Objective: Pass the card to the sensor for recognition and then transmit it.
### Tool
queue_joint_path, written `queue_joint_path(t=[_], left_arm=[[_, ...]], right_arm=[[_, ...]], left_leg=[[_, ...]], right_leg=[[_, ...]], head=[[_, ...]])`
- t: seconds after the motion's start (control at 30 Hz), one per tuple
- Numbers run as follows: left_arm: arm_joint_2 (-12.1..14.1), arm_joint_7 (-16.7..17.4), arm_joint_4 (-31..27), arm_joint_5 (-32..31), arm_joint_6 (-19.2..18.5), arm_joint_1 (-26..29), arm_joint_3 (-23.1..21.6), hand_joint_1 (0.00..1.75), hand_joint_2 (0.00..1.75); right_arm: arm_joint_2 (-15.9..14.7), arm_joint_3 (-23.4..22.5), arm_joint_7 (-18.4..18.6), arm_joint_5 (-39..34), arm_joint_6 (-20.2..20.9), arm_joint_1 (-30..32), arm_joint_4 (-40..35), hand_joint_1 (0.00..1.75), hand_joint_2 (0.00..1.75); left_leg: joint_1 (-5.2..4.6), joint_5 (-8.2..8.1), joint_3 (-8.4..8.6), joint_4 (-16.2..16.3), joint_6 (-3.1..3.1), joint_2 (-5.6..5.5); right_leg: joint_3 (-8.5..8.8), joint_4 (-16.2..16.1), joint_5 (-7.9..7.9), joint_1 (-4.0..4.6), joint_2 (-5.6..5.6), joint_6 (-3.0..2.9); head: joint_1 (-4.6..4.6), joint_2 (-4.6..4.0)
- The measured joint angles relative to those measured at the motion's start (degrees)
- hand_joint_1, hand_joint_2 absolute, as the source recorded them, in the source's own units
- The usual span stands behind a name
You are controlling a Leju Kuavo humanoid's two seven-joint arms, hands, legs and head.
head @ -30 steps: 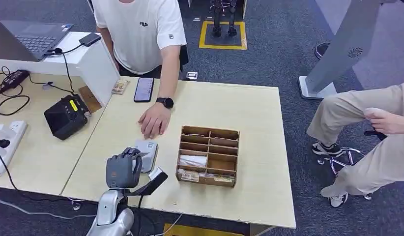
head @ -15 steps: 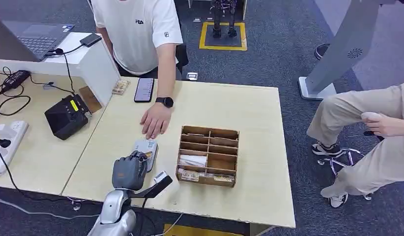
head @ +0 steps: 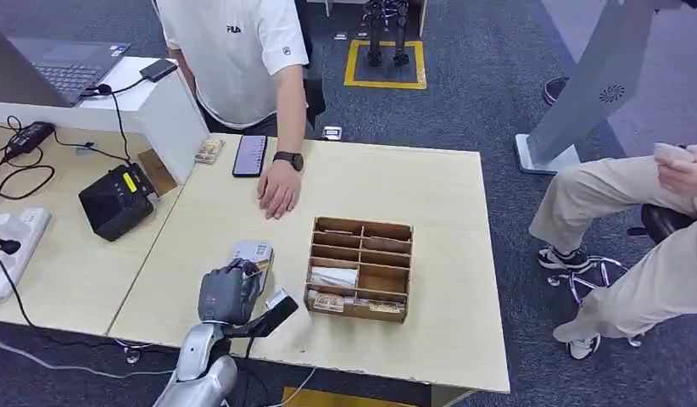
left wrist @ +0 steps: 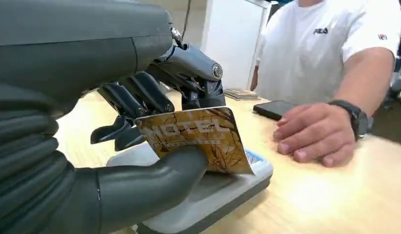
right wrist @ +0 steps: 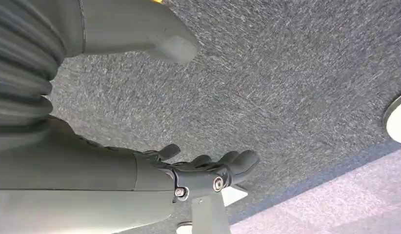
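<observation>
The robot's left hand (left wrist: 140, 141), pinching the hotel card (left wrist: 198, 139), has dropped it over the sensor (head: 252, 254); the person's hand (head: 279, 188) has drawn back, awaiting handover.

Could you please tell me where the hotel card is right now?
The card is pinched in the left hand, held just above the grey sensor near the table's front edge, left of the wooden organizer.

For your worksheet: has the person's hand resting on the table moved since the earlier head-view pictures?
Yes. The person's hand has drawn back from the sensor toward the phone, away from the robot.
</observation>
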Motion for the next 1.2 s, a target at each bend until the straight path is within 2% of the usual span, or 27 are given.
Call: queue_joint_path(t=[0.1, 0.13, 0.27, 0.4, 0.7, 1.07, 1.2], left_arm=[[-1.37, -6.26, -3.76, 12.53, 0.88, 1.01, 0.13, 1.75, 1.75], [-1.94, -7.42, -5.15, 16.06, 0.53, 1.23, 0.22, 1.75, 1.75], [-3.26, -9.00, -11.01, 23.36, -0.50, 1.44, 0.26, 1.75, 1.75], [-3.56, -7.97, -14.39, 24.68, -0.67, -0.04, 0.26, 1.75, 1.75], [-3.61, -5.11, -15.26, 29.23, -1.96, -4.72, 0.26, 1.75, 1.75], [-3.52, -5.53, -12.53, 31.94, -1.48, -8.40, 0.26, 1.75, 1.75], [-3.41, -4.37, -10.15, 32.33, -1.05, -10.53, 0.44, 1.75, 1.75]], right_arm=[[0.00, 0.00, 0.11, -0.04, 0.00, 0.01, -0.04, 0.00, 1.75], [0.00, 0.00, 0.11, -0.02, 0.00, 0.01, -0.07, 0.00, 1.75], [0.00, 0.00, 0.11, 0.13, 0.00, 0.01, -0.20, 0.00, 1.75], [0.00, 0.00, 0.05, 1.16, 0.00, 0.00, -0.17, 0.00, 1.75], [0.00, 0.02, -0.55, 2.54, 0.00, -0.03, -0.17, 0.00, 1.75], [0.00, 0.02, -1.42, 2.89, 0.00, -0.05, -0.07, 0.00, 1.75], [0.00, 0.02, -0.96, 3.48, 0.00, -0.06, -0.02, 0.00, 1.75]], left_leg=[[0.00, 0.02, -0.02, 0.01, 0.02, -0.06], [0.00, 0.02, -0.04, 0.01, 0.02, -0.06], [0.00, 0.04, -0.13, 0.02, 0.06, -0.05], [0.00, 0.04, -0.15, 0.03, 0.06, -0.05], [0.01, 0.04, -0.18, 0.02, 0.06, -0.05], [0.00, 0.04, -0.24, 0.02, 0.06, -0.04], [0.01, 0.04, -0.24, 0.02, 0.06, -0.04]], right_leg=[[-0.04, 0.00, 0.00, 0.00, -0.04, 0.00], [-0.07, 0.00, 0.00, 0.00, -0.05, 0.00], [-0.16, 0.00, 0.01, 0.00, -0.03, 0.00], [-0.19, -0.01, 0.01, 0.00, -0.03, 0.00], [-0.21, 0.00, 0.01, 0.01, -0.03, 0.00], [-0.25, 0.00, 0.01, 0.00, -0.04, 0.00], [-0.27, 0.00, 0.01, 0.01, -0.03, 0.00]], head=[[0.00, 0.00], [0.02, 0.00], [0.00, 0.00], [0.00, 0.00], [0.00, 0.00], [0.00, 0.00], [0.00, 0.00]])
